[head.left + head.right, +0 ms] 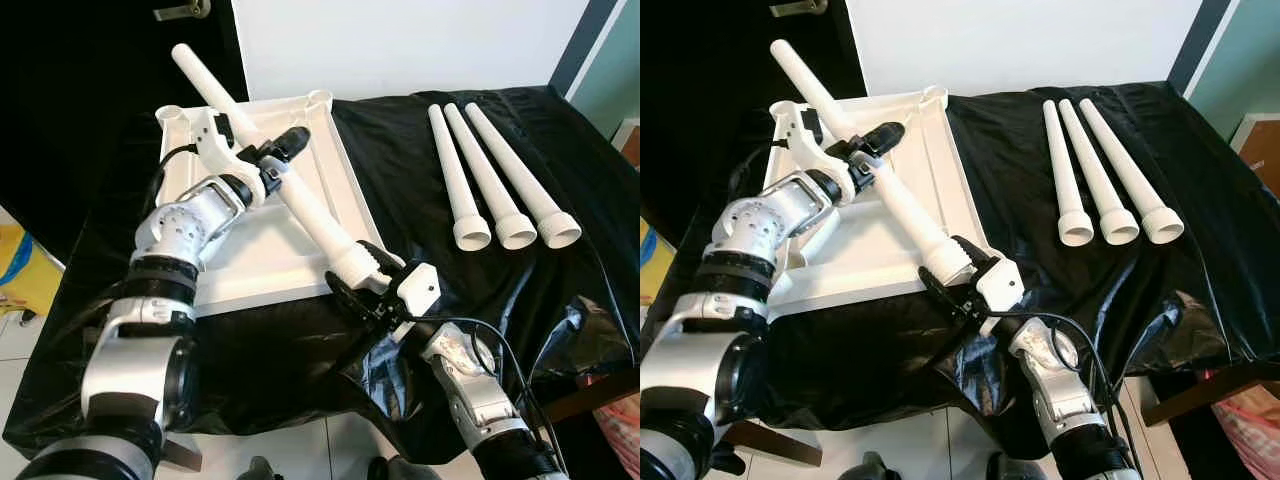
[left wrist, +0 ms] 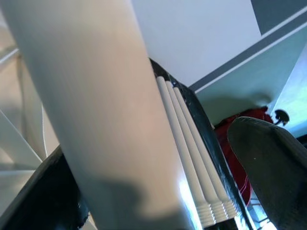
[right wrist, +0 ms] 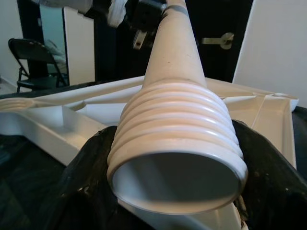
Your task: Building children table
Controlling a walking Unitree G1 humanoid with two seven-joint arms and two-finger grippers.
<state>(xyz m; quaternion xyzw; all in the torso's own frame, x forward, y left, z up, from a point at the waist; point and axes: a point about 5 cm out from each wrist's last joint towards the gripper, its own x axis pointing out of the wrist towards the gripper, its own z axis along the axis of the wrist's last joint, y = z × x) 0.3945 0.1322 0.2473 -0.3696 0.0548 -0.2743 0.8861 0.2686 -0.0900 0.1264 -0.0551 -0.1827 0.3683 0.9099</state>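
Together both claws — left claw [image 1: 283, 150], right claw [image 1: 362, 270] — grip one table leg [image 1: 300, 195] above the tabletop [image 1: 250, 255].

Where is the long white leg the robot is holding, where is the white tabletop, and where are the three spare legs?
held leg [image 1: 305, 205], left eye view, middle of its shaft.
tabletop [image 1: 265, 255], left eye view, bare flat underside.
spare legs [image 1: 485, 175], left eye view, shaft of the middle one.

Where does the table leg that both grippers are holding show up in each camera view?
Left eye: held leg slants across the tabletop, left gripper mid-shaft, right gripper at the ribbed end.
Right eye: same diagonal.
Left wrist: wide blurred shaft.
Right wrist: ribbed open end.
Shared landmark: three spare legs.
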